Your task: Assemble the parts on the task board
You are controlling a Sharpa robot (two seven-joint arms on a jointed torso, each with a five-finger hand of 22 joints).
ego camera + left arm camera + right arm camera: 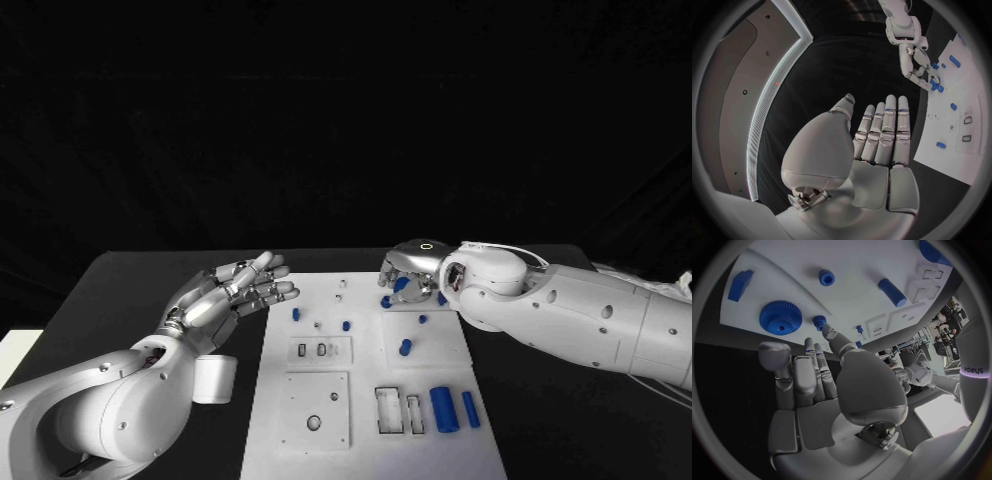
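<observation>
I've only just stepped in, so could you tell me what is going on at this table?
The robot is assembling small blue parts on the white task board. Its right hand is at the board's far edge, a fingertip touching a small blue gear beside a large blue gear; it does not appear to grip anything yet. The left hand hovers open, fingers straight, over the table just off the board's left edge. Two blue cylinders lie on the near part of the board.

Task board (433, 425) matt white plastic; parts (444, 408) smooth blue plastic
</observation>
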